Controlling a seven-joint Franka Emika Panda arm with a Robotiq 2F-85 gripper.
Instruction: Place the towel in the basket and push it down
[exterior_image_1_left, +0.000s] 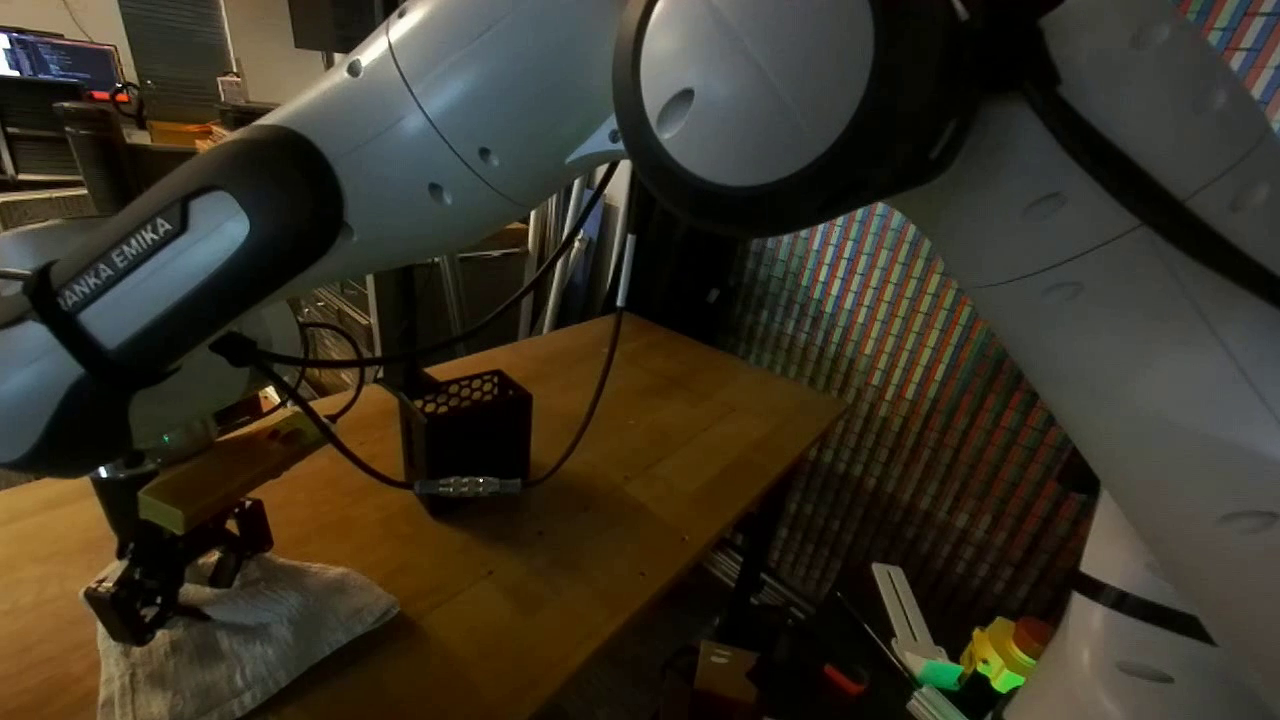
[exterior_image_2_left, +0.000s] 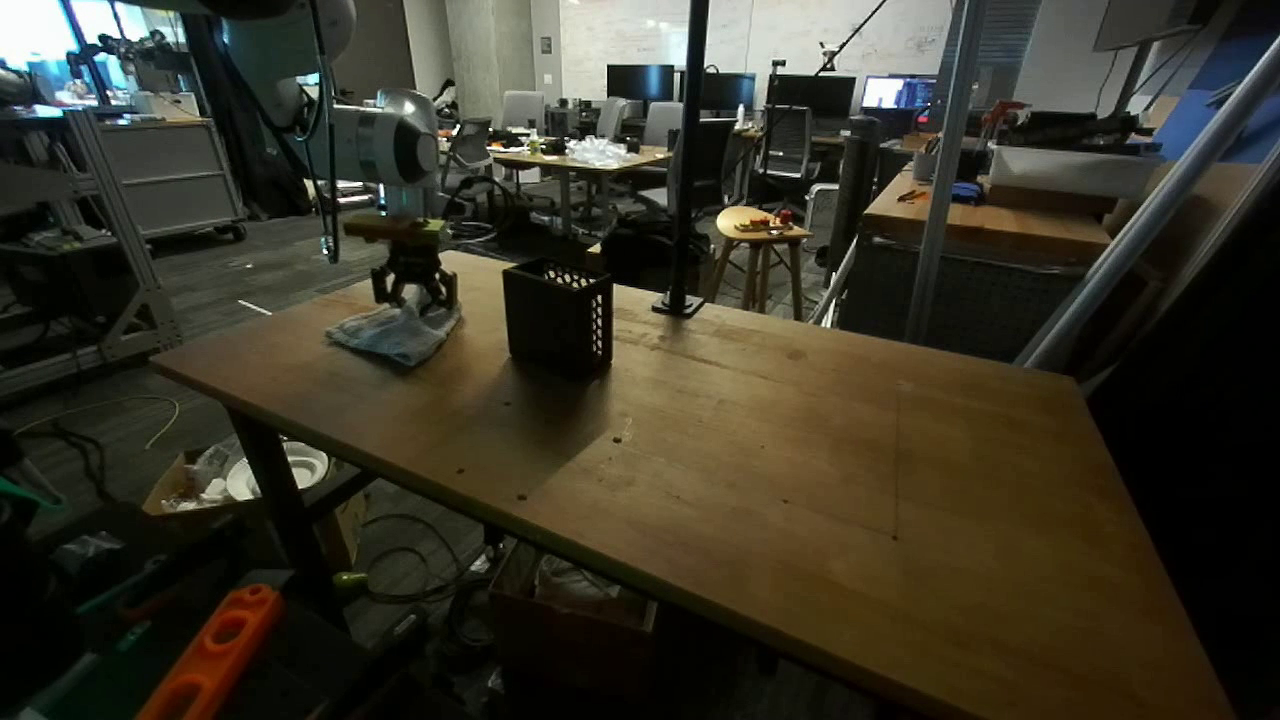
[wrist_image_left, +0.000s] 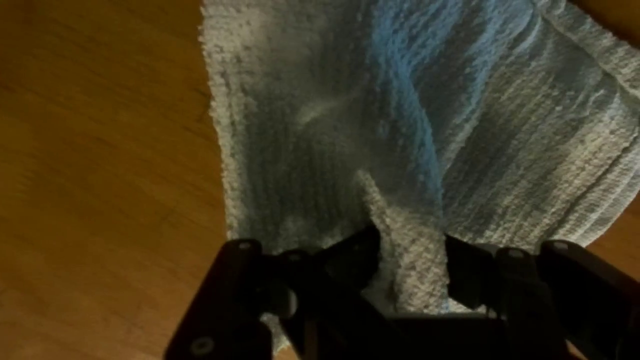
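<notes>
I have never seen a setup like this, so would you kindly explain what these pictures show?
The machine is a jointed arm ending in jaws. Two pictures come from cameras standing outside it; the close-up comes from a wrist camera, looking past the jaws. On the table lies a rumpled towel; a black basket with holes in its sides stands apart from it. In the close-up, a fold of the towel stands between the jaws, but I cannot tell whether they grip it.
</notes>
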